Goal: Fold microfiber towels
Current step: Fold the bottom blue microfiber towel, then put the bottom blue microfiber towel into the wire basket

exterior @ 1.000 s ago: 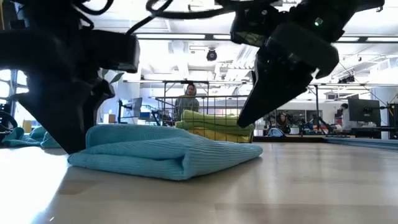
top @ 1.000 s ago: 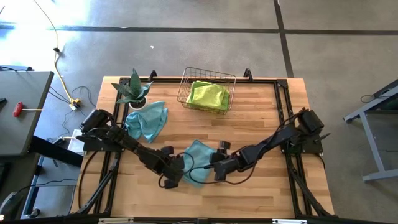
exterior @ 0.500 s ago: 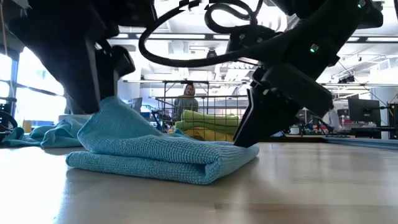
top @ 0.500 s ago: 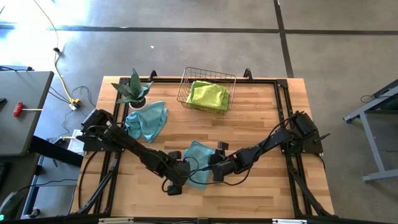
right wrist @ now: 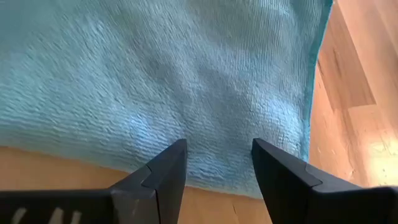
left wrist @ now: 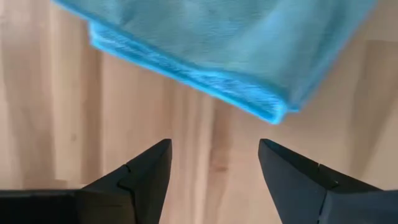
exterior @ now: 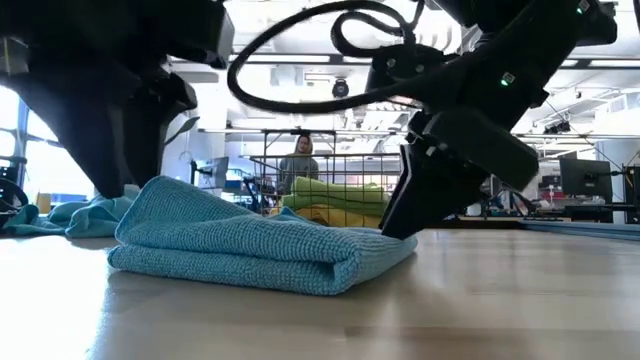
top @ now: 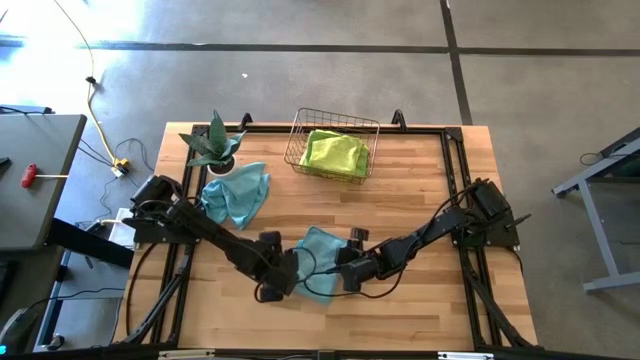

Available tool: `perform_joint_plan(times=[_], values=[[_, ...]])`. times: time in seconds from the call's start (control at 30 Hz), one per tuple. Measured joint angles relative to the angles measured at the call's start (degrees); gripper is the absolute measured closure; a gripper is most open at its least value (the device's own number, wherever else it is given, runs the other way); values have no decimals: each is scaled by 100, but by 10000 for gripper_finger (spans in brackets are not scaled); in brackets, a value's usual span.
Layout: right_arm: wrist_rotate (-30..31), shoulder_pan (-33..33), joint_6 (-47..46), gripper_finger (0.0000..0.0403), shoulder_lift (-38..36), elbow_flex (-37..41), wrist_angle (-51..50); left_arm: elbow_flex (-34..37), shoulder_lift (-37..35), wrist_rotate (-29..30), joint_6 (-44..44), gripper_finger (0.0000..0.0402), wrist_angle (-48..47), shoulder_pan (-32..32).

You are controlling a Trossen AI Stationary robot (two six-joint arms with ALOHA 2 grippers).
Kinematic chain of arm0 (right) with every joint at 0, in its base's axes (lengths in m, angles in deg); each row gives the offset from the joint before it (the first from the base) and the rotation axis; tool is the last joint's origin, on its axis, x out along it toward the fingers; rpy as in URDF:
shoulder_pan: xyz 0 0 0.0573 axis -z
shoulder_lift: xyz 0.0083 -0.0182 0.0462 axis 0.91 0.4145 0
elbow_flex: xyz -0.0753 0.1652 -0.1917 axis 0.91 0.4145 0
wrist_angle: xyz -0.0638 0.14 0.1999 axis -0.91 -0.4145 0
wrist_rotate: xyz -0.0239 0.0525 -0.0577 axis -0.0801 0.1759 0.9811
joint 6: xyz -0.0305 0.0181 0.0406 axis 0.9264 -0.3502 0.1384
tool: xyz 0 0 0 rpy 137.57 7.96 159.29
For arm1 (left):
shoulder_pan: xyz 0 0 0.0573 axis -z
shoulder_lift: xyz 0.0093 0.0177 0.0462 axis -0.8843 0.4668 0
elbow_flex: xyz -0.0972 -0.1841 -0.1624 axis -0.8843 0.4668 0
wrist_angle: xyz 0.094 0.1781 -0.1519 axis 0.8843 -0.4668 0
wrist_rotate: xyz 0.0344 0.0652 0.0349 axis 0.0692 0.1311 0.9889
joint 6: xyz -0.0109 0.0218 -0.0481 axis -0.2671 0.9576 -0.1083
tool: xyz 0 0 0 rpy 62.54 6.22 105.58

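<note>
A folded teal microfiber towel [top: 318, 262] lies on the wooden bench [top: 420, 195] near its front edge; the left tool [left wrist: 211, 163] gapes empty beside it; the right tool [right wrist: 217, 160], open, hovers over it; farther back, a crumpled teal towel [top: 236, 193]; a wire basket [top: 334, 144] holding a lime green towel [top: 335, 153].

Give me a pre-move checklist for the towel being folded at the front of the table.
1. Left gripper open and clear of the folded teal towel: ok.
2. Right gripper open over the towel, pinching nothing: ok.
3. Fold lies flat: not ok, one side humps up in the low view.
4. Wire basket has room left: cannot tell; green towel already inside.
5. Second teal towel still crumpled by the potted plant: not ok.
</note>
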Motion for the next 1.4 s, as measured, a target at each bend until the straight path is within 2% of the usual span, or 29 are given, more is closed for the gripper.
perform_joint_plan(times=[0.13,0.27,0.33,0.5,0.57,0.67,0.9,1.3,1.4], values=[[-203,-74,-46,227,-121,0,566,-1,-1,-255,-25,169,428,212],[-560,-270,298,227,-96,-4,1332,-1,-2,-311,508,169,1118,506],[-515,-383,541,227,-90,-4,1481,-1,-2,38,941,169,1353,665],[-263,-590,860,227,-13,-4,1979,24,100,1516,1922,169,1869,988],[-284,-644,932,227,128,-4,2179,45,259,1774,2148,169,1961,1027],[-304,-686,911,227,324,-4,2344,44,473,1707,2158,169,2174,991],[-775,-680,558,227,525,-4,2782,41,794,866,1465,171,2301,886],[-664,-471,1090,227,492,-22,1437,34,1196,760,1347,174,3304,436],[-661,-374,1187,227,467,-37,1173,38,1231,1060,1394,174,3528,275]])
